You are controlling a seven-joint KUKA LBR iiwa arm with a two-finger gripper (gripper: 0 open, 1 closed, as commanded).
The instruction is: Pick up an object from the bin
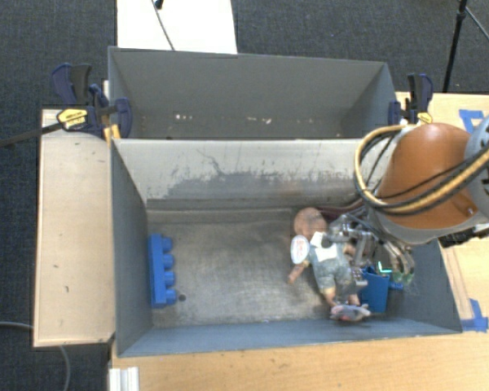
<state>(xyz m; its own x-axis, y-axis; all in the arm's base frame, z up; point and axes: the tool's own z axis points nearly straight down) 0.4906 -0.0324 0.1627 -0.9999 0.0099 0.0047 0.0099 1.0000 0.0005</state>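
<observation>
Pale boards lie on three sides of the grey metal bin, and the arm comes in over its right wall. From where I stand, the gripper is low in the bin's right-hand part, buried among a small heap of toys. Whether it is spread or pressed together I cannot tell, because the metal parts and the clutter run into each other. Above it the wrist carries a rounded orange cover, with black and yellow cables looped across it, and that bulk hides the right end of the heap.

Right at the gripper lies a small doll-like figure. It has a tan round head towards the back, a greyish-green body, and a tan limb sticking out towards the middle of the bin. It lies on the floor at the right, nearer the front wall than the back, and I cannot make out whether the gripper touches it. Just to its right, pressed in close, stands a blue cup-shaped thing. Something small and pink lies at the figure's front end. These crowd the figure on two sides.

Well apart from all this, by the left wall, a long blue block with rounded studs lies alone on bare floor.
</observation>
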